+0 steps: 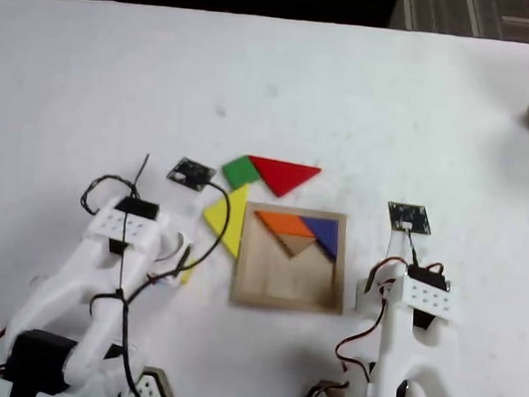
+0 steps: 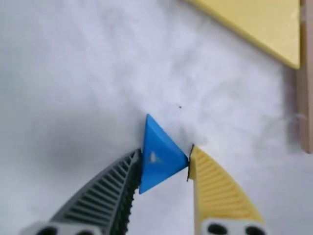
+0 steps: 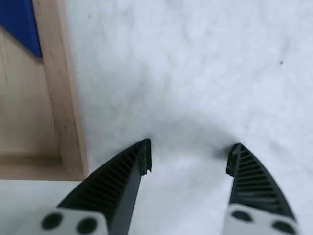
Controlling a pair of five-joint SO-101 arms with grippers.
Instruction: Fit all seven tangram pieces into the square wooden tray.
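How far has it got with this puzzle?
Under halfway. In the tray lie an orange parallelogram, a blue piece and a brown triangle. The left tool grips a small blue triangle beside the tray. The green piece, red triangle and yellow triangle lie outside. The right tool is open, empty.

bright even light; soft shadow beneath the right tool (image 3: 190, 149).

The near half of the tray (image 1: 285, 289) is lying free. The yellow triangle (image 1: 230, 222) is lying just beside its left wall, not blocking the way from the left gripper (image 2: 165, 152), whose jaws are clamping the small blue triangle (image 2: 157, 164). Bare counter (image 1: 379, 125) is stretching right of the tray.
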